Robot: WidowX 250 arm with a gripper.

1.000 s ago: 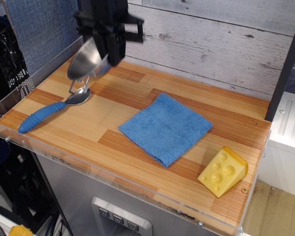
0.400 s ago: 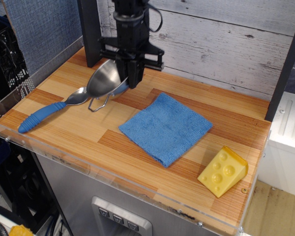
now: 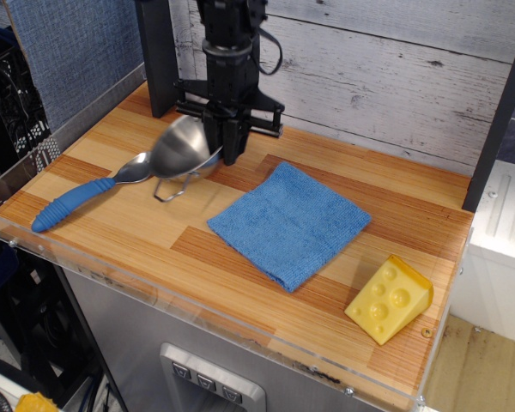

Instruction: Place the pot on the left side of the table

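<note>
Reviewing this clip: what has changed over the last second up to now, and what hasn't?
The gripper, jaws shut on the rim of the pot, carried it from the back-left corner rightward and down; in the last stretch it lowered slightly, and the tilted pot now sits at the table beside the spoon. No release yet. Spoon, blue cloth and cheese wedge stayed put.

One raised front camera looks down across the whole table (image 3: pixel 240 257).
</note>
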